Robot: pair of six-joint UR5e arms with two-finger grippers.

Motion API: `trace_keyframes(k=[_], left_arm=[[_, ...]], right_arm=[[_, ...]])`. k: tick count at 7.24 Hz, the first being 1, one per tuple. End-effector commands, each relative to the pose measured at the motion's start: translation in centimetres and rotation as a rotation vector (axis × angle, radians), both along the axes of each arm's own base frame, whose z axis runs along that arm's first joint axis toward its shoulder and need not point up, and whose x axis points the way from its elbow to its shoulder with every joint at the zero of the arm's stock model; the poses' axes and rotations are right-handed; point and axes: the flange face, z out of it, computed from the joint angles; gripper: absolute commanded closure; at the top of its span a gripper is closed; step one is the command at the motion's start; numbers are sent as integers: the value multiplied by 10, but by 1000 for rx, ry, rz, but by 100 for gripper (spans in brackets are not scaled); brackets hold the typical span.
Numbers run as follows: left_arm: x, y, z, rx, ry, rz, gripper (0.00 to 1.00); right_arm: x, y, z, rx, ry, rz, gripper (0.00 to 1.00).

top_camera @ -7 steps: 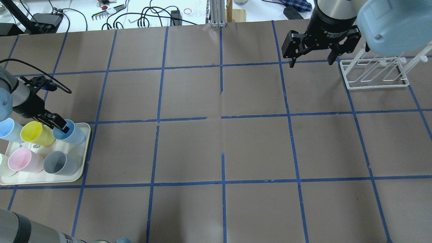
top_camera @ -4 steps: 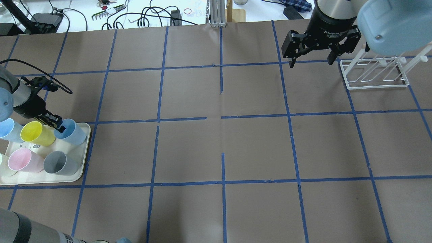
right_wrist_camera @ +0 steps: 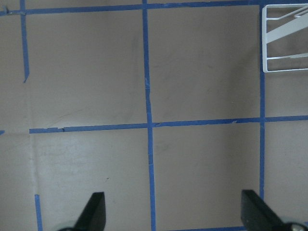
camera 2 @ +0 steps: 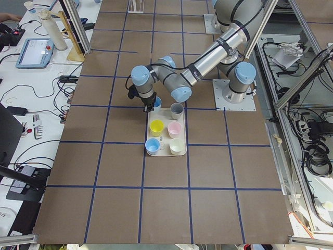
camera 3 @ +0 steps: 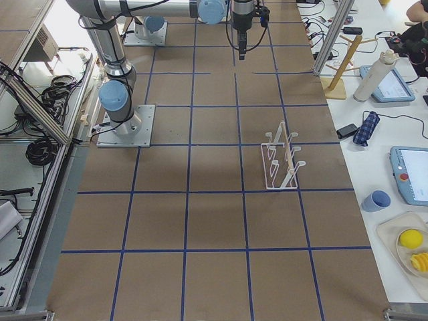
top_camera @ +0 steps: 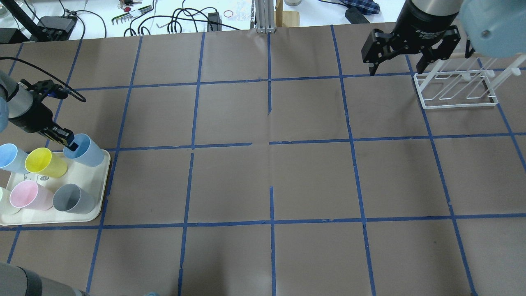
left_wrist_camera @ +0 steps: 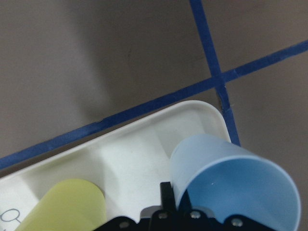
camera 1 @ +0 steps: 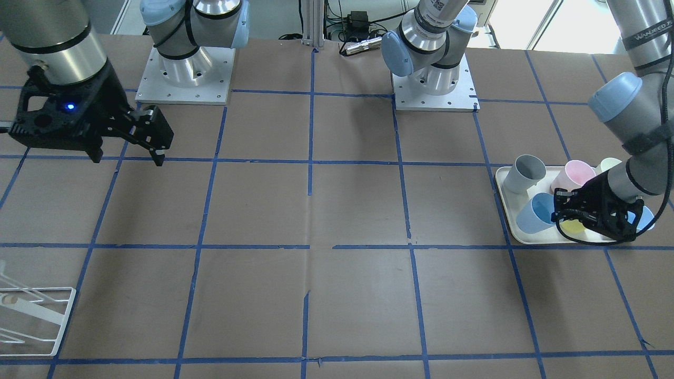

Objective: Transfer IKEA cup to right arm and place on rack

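My left gripper [top_camera: 70,144] is shut on the rim of the pale blue IKEA cup [top_camera: 86,150], one finger inside it and one outside. It holds the cup tilted just above the far right corner of the beige tray [top_camera: 53,220]. The cup fills the lower right of the left wrist view [left_wrist_camera: 231,183], over the tray [left_wrist_camera: 130,159]. The front view shows the cup [camera 1: 533,213] and the left gripper [camera 1: 564,210]. My right gripper [top_camera: 396,70] is open and empty, high up beside the white wire rack [top_camera: 456,88]. The right wrist view shows the right gripper [right_wrist_camera: 175,216] and the rack [right_wrist_camera: 286,43].
On the tray stand a second blue cup [top_camera: 10,158], a yellow cup [top_camera: 43,162], a pink cup [top_camera: 28,195], a grey cup [top_camera: 72,199] and a whitish cup at the edge. Brown paper with blue tape lines covers the table between tray and rack.
My left gripper has carried the blue cup up and away from the yellow cup, towards the tray's far edge. My right gripper has shifted right, closer to the rack, still open.
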Motion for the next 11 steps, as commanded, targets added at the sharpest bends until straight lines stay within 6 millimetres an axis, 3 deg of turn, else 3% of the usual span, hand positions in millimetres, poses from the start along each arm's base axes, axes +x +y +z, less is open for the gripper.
trace_keyframes(k=[1, 2, 3, 4, 5, 6, 7, 9, 11], left_arm=[[-61, -28, 77, -11, 26, 103, 100], [-92, -29, 108, 24, 153, 234, 100], [-122, -29, 124, 49, 253, 360, 100], [-164, -23, 131, 92, 328, 420, 100], [-219, -17, 146, 139, 393, 503, 100], [-279, -7, 142, 209, 484, 510, 100], [-320, 3, 140, 282, 600, 555, 100], [-361, 17, 141, 406, 826, 622, 100], [-382, 43, 101, 511, 960, 643, 100]], right_arm=[[-60, -7, 0, 7, 5, 27, 0], [-89, -8, -1, 14, 5, 19, 0], [-113, -8, -4, 13, -27, 44, 0], [-134, -8, -10, 15, -113, 40, 0], [-158, -5, -19, 39, -197, 14, 0], [-181, 0, -23, 43, -291, -3, 0], [-201, 3, -36, 67, -420, -36, 0], [-248, 9, -62, 71, -590, -59, 0], [-254, 19, -88, 162, -865, -170, 0]])
